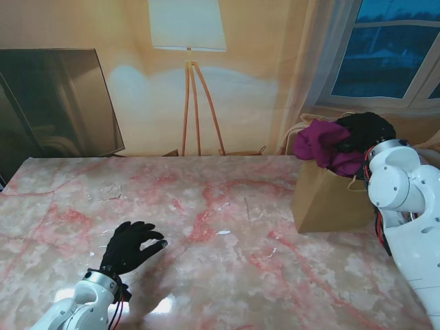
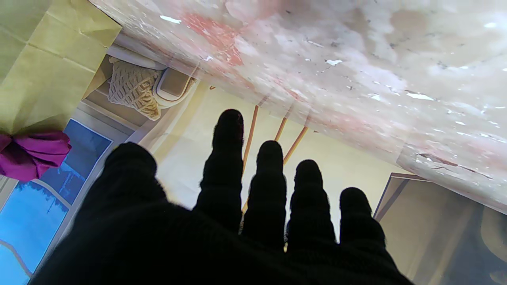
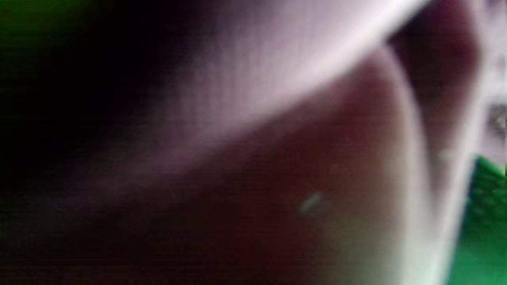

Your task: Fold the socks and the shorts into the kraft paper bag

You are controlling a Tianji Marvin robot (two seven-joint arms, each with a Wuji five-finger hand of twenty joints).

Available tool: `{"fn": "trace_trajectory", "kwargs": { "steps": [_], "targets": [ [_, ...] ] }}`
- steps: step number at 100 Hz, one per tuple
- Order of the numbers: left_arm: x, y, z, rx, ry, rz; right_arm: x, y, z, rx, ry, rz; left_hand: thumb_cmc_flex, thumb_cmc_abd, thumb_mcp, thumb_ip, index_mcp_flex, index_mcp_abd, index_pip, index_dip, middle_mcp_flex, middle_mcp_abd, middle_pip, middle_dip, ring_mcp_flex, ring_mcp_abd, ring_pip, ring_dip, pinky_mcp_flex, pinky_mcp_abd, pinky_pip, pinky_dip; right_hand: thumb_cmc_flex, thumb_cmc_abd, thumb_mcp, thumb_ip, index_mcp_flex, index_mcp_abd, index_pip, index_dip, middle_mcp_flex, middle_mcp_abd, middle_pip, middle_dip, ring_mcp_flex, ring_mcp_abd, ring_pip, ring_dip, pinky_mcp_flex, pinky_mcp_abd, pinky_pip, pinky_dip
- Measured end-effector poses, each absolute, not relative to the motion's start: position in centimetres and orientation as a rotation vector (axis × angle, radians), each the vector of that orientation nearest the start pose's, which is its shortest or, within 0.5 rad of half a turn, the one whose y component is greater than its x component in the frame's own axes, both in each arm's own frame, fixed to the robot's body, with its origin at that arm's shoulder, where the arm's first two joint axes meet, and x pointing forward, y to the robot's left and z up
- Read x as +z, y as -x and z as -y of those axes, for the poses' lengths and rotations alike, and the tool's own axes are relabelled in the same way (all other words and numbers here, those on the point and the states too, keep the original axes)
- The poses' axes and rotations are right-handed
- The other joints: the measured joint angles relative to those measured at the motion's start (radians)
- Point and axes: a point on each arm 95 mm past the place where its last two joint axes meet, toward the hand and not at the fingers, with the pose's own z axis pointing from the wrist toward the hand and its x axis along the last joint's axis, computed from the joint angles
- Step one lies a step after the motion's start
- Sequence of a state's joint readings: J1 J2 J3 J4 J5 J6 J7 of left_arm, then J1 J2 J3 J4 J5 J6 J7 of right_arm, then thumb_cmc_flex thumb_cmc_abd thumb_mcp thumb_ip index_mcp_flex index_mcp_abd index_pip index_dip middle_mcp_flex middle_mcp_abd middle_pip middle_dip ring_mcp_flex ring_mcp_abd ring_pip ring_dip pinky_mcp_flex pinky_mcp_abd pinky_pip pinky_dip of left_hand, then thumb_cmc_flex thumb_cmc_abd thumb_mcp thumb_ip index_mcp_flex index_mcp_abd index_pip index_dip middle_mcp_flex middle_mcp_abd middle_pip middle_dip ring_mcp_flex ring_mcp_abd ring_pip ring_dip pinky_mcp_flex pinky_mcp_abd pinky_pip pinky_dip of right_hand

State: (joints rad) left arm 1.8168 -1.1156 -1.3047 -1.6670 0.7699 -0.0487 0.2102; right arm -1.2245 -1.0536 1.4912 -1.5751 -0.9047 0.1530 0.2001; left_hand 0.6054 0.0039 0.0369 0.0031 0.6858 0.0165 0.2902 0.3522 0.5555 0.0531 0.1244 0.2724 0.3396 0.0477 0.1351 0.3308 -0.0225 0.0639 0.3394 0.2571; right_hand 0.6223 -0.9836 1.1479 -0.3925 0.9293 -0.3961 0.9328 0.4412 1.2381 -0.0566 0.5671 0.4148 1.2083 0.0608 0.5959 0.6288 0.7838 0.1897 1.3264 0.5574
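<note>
Pink-veined marble counter (image 1: 227, 227). Warm yellow wall (image 1: 261, 89) behind. Tripod floor lamp (image 1: 188, 41) with white shade stood centre, lit. Dark screen (image 1: 55, 103) at left. Window (image 1: 392, 48) at right showed blue dusk; pale curtain (image 1: 313, 62) beside it.

A pink-veined marble bench (image 1: 227, 227) fills the lower frame. Behind it, a floor lamp (image 1: 188, 41) top centre, a dark screen (image 1: 55, 103) upper left, a window (image 1: 395, 48) upper right.

The black-gloved left hand (image 2: 222, 221) spreads its fingers (image 2: 227, 158), empty, over the pink-veined marble table (image 2: 356, 59). Off toward two o'clock of it stands the kraft paper bag (image 2: 39, 67), magenta cloth (image 2: 31, 154) bulging from its mouth.
</note>
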Motion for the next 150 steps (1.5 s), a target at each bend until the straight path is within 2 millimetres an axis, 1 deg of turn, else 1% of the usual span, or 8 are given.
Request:
{"fn": "trace_trajectory", "kwargs": {
  "steps": [20, 40, 54, 63, 92, 98, 110, 150],
  "targets": [
    [-36.0, -33.3, -2.0, -1.649, 1.483, -1.232, -14.5, -50.2, 13.0, 1.21, -1.265, -1.133, 0.0, 0.0, 0.0, 0.0, 0.0, 0.0, 0.0, 0.0, 0.0, 0.0, 0.0, 0.0, 0.0, 0.0, 0.0, 0.0, 0.0, 0.002, -0.001, 0.0, -0.053, 0.055, -0.027, 0.001, -0.014, 0.002, -0.001, -0.094, -0.004, -0.004, -0.036, -0.026, -0.063, -0.005, -0.051, -0.014, -0.049, -0.003, -0.03, 0.0],
    [-36.0, -33.4, -1.9, -1.652, 1.482, -1.232, -14.7, -49.9, 12.8, 1.111, -1.282, -1.248, 0.0, 0.0, 0.0, 0.0, 0.0, 0.0, 0.0, 0.0, 0.0, 0.0, 0.0, 0.0, 0.0, -0.001, 0.0, 0.0, 0.0, 0.004, -0.001, 0.0, -0.113, 0.208, -0.117, 0.002, -0.088, 0.072, -0.021, -0.18, -0.192, -0.007, -0.06, -0.05, -0.248, -0.006, -0.183, -0.034, -0.205, -0.007, -0.131, 0.015],
    [-36.1, -33.3, -1.9, -1.652, 1.485, -1.235, -14.5, -49.7, 12.6, 1.069, -1.285, -1.29, 0.0, 0.0, 0.0, 0.0, 0.0, 0.0, 0.0, 0.0, 0.0, 0.0, 0.0, 0.0, 0.0, -0.001, 0.0, 0.0, 0.0, 0.004, -0.001, 0.0, -0.171, 0.251, -0.116, 0.047, -0.126, 0.116, -0.165, -0.139, -0.287, -0.007, -0.088, -0.052, -0.336, 0.0, -0.223, -0.034, -0.28, -0.014, -0.218, 0.073],
    [-36.2, -33.3, -1.9, -1.653, 1.485, -1.236, -14.2, -49.5, 12.5, 1.06, -1.248, -1.296, 0.0, 0.0, 0.0, 0.0, 0.0, 0.0, 0.0, 0.0, 0.0, 0.0, 0.0, 0.0, 0.0, -0.001, 0.0, 0.0, 0.0, 0.005, -0.001, 0.001, -0.219, 0.262, -0.115, 0.171, -0.126, 0.141, -0.279, -0.063, -0.295, -0.008, -0.095, -0.052, -0.336, 0.0, -0.223, -0.034, -0.286, -0.015, -0.246, 0.085],
    [-36.0, -33.5, -2.0, -1.651, 1.485, -1.239, -12.4, -48.3, 12.7, 1.119, -1.13, -1.221, 0.0, 0.0, 0.0, 0.0, 0.0, 0.0, 0.0, 0.0, 0.0, 0.0, 0.0, 0.0, -0.001, -0.001, 0.0, 0.0, 0.0, 0.006, -0.001, 0.002, -0.201, 0.233, -0.063, 0.171, -0.31, 0.187, -0.425, -0.042, -0.344, -0.02, -0.075, -0.05, -0.334, 0.0, -0.232, -0.034, -0.272, -0.016, -0.267, 0.094],
    [-36.0, -33.5, -1.9, -1.651, 1.485, -1.239, -12.0, -48.2, 12.6, 1.181, -1.032, -1.174, 0.0, 0.0, 0.0, 0.0, 0.0, 0.0, 0.0, 0.0, 0.0, 0.0, 0.0, 0.0, -0.001, -0.001, 0.0, 0.0, 0.0, 0.006, -0.001, 0.002, -0.163, 0.172, -0.029, 0.167, -0.252, 0.154, -0.353, -0.017, -0.273, -0.033, 0.013, 0.022, -0.261, 0.0, -0.147, 0.011, -0.216, -0.014, -0.214, 0.115],
    [-36.0, -33.5, -1.9, -1.65, 1.485, -1.242, -12.0, -48.5, 12.6, 1.21, -0.89, -1.162, 0.0, 0.0, 0.0, 0.0, 0.0, 0.0, 0.0, 0.0, 0.0, 0.0, 0.0, 0.0, -0.001, -0.001, 0.0, 0.0, 0.0, 0.011, -0.001, 0.002, -0.113, 0.102, -0.023, 0.084, -0.054, -0.011, -0.014, -0.091, -0.11, -0.058, 0.053, 0.117, -0.157, -0.013, -0.033, 0.061, -0.12, -0.005, -0.102, 0.116],
    [-35.9, -33.5, -1.9, -1.65, 1.484, -1.248, -14.1, -49.8, 13.1, 1.064, -0.978, -1.257, 0.0, 0.0, 0.0, 0.0, 0.0, 0.0, 0.0, 0.0, 0.0, 0.0, 0.0, 0.0, -0.001, -0.002, 0.0, 0.0, 0.0, 0.011, -0.016, 0.002, -0.101, 0.048, -0.023, 0.083, 0.032, -0.024, 0.011, -0.147, -0.009, -0.06, 0.044, 0.077, -0.115, -0.022, 0.002, 0.071, -0.07, -0.006, -0.053, 0.116]
  ]
}}
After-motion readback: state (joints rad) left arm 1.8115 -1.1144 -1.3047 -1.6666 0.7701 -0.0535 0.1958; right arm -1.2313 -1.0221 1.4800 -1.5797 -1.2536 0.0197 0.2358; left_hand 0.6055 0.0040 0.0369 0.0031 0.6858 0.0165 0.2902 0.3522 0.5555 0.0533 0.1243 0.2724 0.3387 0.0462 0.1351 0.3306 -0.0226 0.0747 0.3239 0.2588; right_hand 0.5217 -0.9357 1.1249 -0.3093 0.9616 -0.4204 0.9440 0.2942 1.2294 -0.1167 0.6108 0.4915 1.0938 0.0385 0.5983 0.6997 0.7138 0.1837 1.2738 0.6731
